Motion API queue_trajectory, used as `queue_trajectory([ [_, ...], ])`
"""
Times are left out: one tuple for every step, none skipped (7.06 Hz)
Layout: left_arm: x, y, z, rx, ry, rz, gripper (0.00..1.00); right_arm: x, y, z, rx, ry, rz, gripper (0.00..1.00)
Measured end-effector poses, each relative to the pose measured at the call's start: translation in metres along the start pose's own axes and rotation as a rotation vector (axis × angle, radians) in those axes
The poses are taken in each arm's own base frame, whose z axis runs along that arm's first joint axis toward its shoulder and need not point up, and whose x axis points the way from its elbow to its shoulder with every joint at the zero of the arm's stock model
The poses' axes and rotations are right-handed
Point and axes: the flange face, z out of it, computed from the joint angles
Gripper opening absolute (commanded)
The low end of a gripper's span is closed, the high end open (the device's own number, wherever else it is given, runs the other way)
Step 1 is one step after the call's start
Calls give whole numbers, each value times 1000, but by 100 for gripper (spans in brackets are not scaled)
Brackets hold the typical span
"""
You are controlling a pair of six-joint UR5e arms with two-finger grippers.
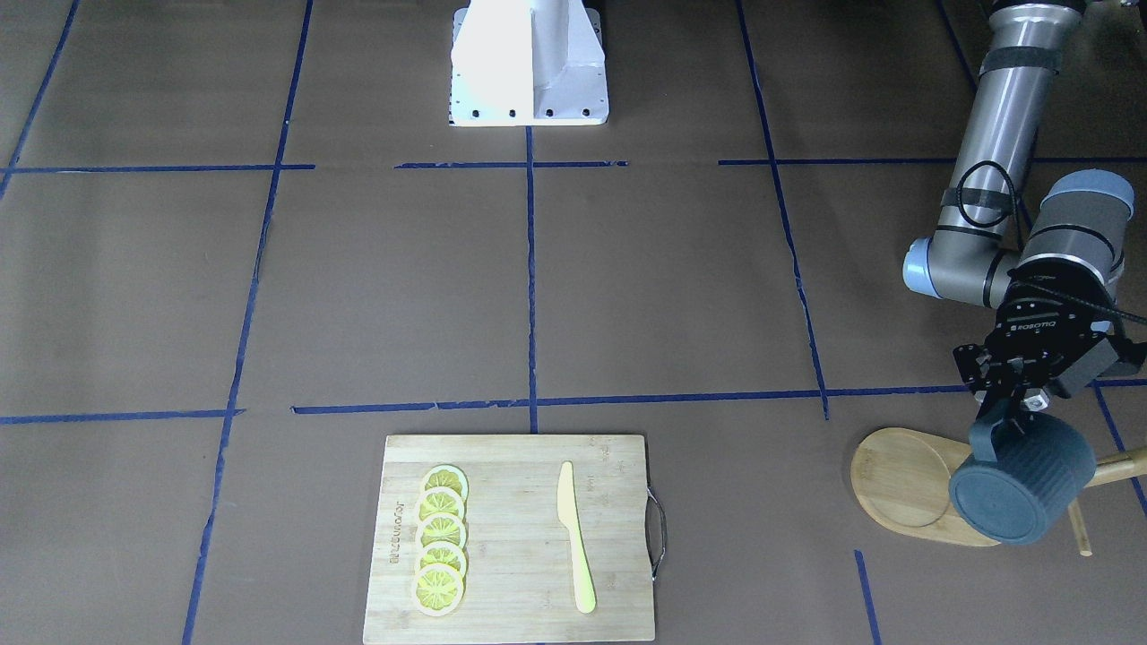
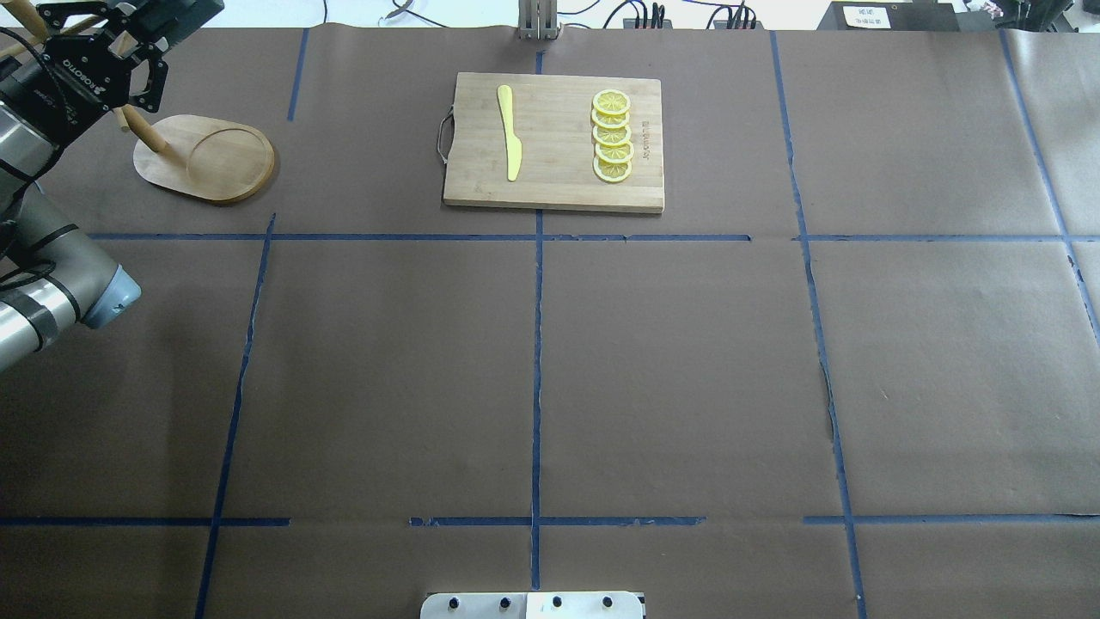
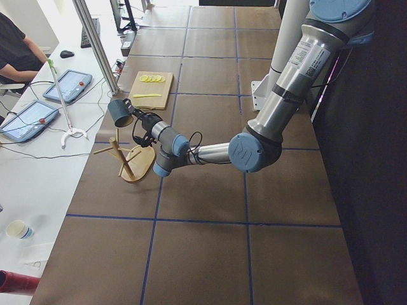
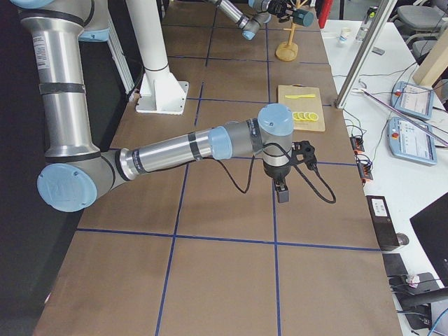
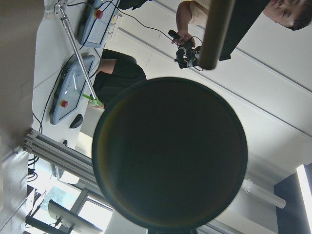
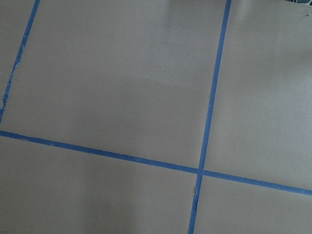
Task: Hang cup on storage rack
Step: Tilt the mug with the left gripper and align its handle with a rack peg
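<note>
Clamping the cup (image 1: pixel 1021 488) by its handle, the left gripper (image 1: pixel 1017 403) is holding it sideways in the air just above the storage rack (image 1: pixel 896 484) at the bench's far left, while the distant right gripper's state cannot be told.

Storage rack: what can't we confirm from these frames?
1. Post of the storage rack: in the front view the cup covers part of it; its upper part shows right of the cup.
2. Cup in the overhead view: not visible, behind the gripper or past the top edge.
3. Cup-to-peg clearance: too small in the exterior left view.
</note>
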Motion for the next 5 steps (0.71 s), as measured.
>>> queue_trajectory([
  [-1, -2, 0, 6, 0, 1, 0, 0, 0, 0, 0, 0, 0, 100],
  [0, -3, 0, 9, 1, 3, 0, 0, 1, 0, -1, 0, 0, 100],
  [0, -4, 0, 12, 3, 5, 0, 0, 1, 0, -1, 0, 1, 100],
  [0, -6, -1, 17, 4, 6, 0, 0, 2, 0, -1, 0, 1, 100],
  [1, -7, -1, 19, 5, 7, 0, 1, 2, 1, -1, 0, 1, 100],
])
